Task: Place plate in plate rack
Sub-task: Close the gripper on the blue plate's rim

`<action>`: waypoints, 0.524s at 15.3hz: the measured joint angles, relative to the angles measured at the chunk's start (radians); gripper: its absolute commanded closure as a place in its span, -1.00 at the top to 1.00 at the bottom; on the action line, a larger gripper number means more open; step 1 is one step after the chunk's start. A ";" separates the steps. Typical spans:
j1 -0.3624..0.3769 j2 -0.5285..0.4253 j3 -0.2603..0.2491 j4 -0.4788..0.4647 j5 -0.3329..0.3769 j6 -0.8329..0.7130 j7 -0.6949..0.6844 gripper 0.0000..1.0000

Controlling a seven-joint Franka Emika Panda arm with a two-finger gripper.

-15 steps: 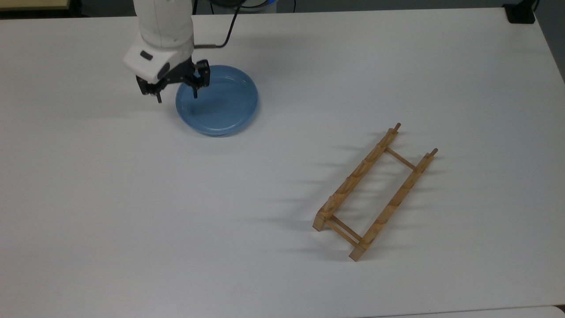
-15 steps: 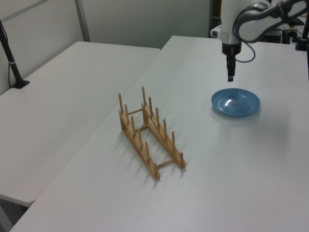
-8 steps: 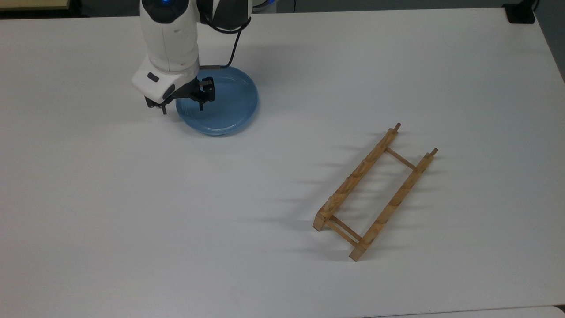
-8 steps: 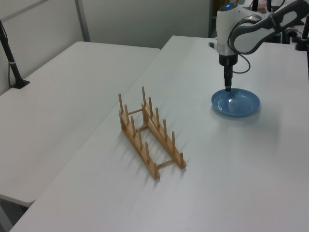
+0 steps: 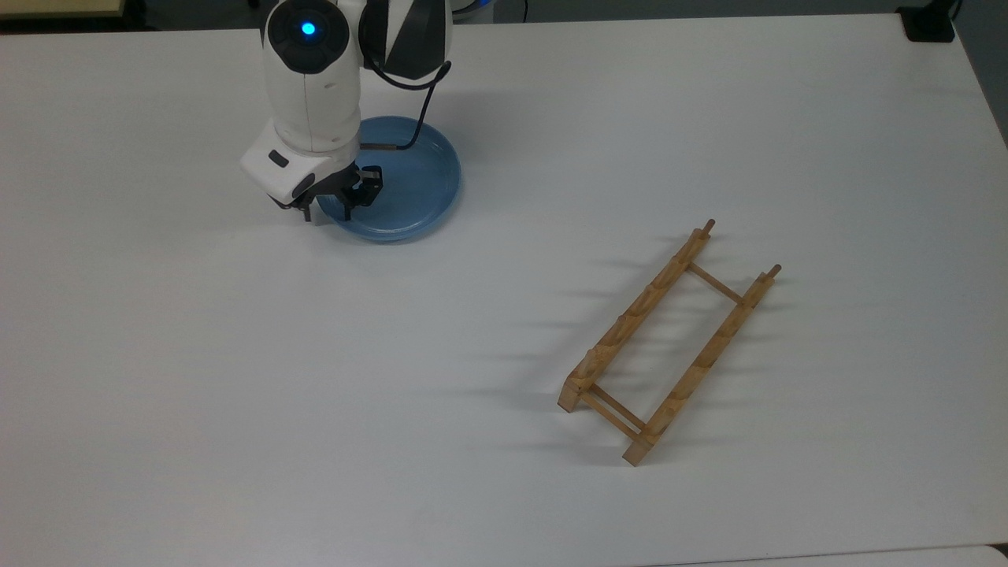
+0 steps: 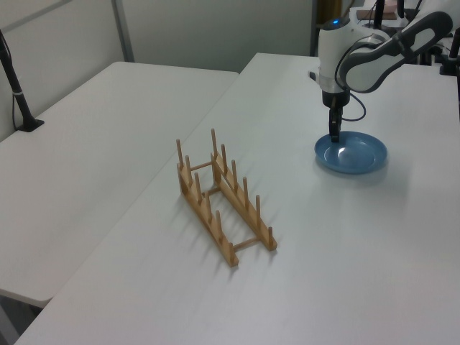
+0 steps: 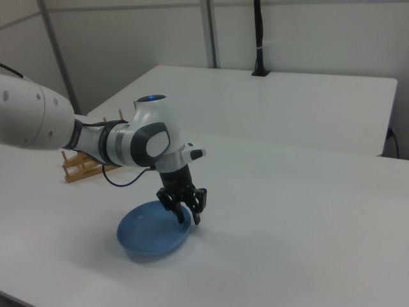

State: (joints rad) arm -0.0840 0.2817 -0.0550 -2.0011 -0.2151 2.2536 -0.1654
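The light-blue plate (image 5: 409, 189) lies flat on the white table at the top view's upper left, also seen as the plate (image 6: 356, 154) and the plate (image 7: 150, 238). My gripper (image 5: 327, 211) is open and low over the plate's rim at the top view's lower left edge of it, one finger inside the rim and one outside. It points straight down, as the gripper (image 6: 334, 135) and the gripper (image 7: 187, 216) show. The wooden plate rack (image 5: 669, 342) stands apart at the top view's right, with nothing in it; it is the plate rack (image 6: 223, 198) and the plate rack (image 7: 80, 167).
A black cable (image 5: 417, 102) loops from the arm over the plate's far side. A black mount (image 5: 929, 24) sits at the table's corner. A second white table (image 6: 93, 115) adjoins, with a black post (image 6: 18, 86) on it.
The gripper has come down and shifted toward the plate's near-left rim in the top view, fingers still open. Plate and rack have not moved.
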 measured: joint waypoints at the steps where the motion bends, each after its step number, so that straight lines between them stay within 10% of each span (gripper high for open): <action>1: 0.000 0.003 0.000 0.000 0.000 0.000 0.011 -0.62; 8: 0.004 -0.001 0.001 0.010 -0.002 0.001 0.079 -1.00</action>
State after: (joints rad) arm -0.0804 0.2808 -0.0545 -1.9908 -0.2170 2.2544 -0.0859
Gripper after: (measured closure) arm 0.894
